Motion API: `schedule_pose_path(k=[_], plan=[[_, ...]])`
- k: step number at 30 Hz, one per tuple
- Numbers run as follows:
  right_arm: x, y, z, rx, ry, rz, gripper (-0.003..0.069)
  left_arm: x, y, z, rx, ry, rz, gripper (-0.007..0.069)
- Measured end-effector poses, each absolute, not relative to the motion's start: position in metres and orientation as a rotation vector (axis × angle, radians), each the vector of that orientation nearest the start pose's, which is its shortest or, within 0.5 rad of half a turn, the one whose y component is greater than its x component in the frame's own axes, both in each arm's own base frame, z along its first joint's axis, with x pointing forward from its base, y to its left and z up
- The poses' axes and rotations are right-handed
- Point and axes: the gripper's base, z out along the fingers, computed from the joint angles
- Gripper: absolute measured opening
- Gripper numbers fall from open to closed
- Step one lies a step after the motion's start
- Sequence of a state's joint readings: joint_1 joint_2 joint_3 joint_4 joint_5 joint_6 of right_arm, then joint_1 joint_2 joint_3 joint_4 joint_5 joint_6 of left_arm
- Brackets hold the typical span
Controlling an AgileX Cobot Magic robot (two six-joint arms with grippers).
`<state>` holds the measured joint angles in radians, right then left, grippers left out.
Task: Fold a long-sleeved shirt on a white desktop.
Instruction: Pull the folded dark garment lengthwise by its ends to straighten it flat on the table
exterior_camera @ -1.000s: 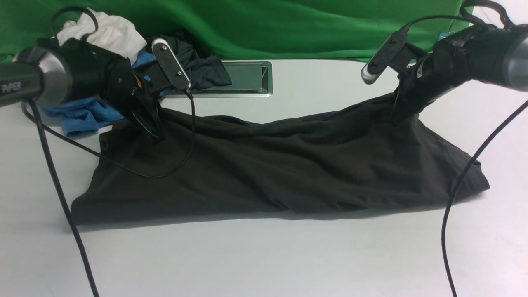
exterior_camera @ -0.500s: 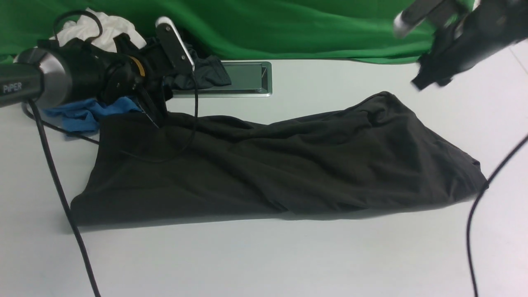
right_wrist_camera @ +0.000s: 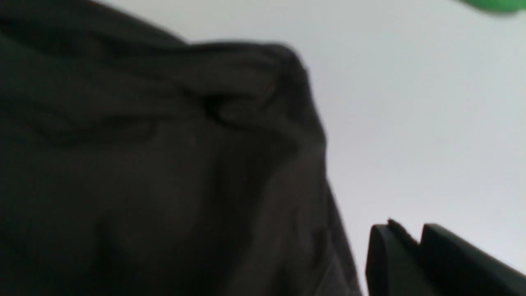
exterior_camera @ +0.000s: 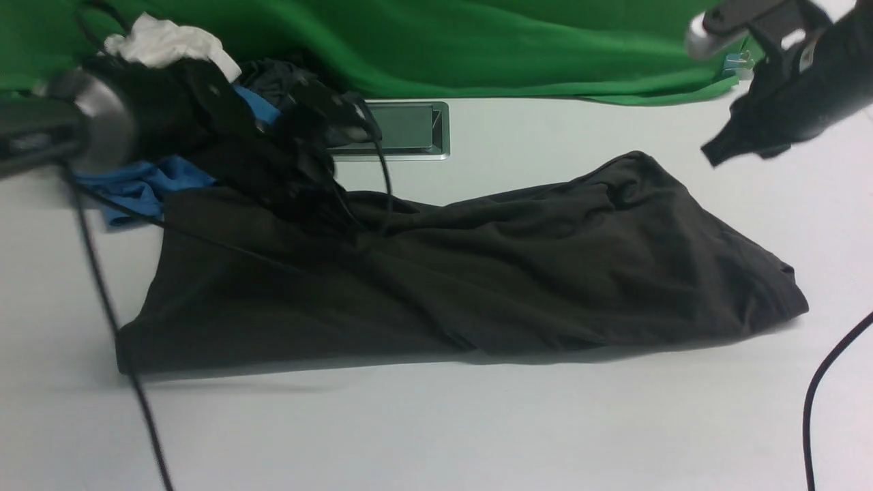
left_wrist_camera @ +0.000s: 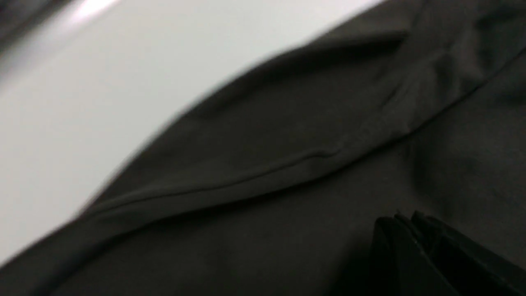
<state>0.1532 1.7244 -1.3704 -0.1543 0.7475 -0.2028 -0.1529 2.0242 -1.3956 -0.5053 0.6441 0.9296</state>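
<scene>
Shirt fabric is what you see across the middle of the white desktop (exterior_camera: 477, 423): the long-sleeved shirt (exterior_camera: 477, 279) lies bunched in a wide dark band. Your left gripper (left_wrist_camera: 415, 230) sits low over its left end, jaws pressed together, nothing visibly pinched. Your right gripper (right_wrist_camera: 415, 242) hangs above the bare table beside the shirt's right end, jaws nearly together and empty.
</scene>
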Motion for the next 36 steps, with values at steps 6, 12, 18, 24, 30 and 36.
schedule_pose_path(k=[6, 12, 18, 24, 30, 36], plan=[[0.372, 0.048, 0.269, -0.568, 2.54, -0.192, 0.0109, 0.44, -0.093, 0.148, 0.888, 2.459, -0.264, 0.002], [0.372, 0.048, 0.269, -0.568, 2.54, -0.19, 0.0109, 0.459, -0.093, 0.144, 0.855, 2.399, -0.204, 0.002], [0.373, 0.049, 0.27, -0.544, 2.525, -0.174, 0.0123, 0.484, -0.084, 0.135, 0.771, 2.216, 0.043, 0.002], [0.373, 0.036, 0.269, -0.419, 2.571, -0.156, 0.0244, 0.491, -0.077, 0.16, 0.66, 2.1, 0.124, 0.002], [0.375, -0.017, 0.253, -0.093, 2.682, -0.045, 0.056, 0.461, -0.083, 0.241, 0.676, 2.111, -0.042, 0.002], [0.384, -0.031, 0.211, 0.046, 2.811, 0.063, 0.066, 0.411, -0.096, 0.305, 0.692, 2.045, -0.156, 0.002]])
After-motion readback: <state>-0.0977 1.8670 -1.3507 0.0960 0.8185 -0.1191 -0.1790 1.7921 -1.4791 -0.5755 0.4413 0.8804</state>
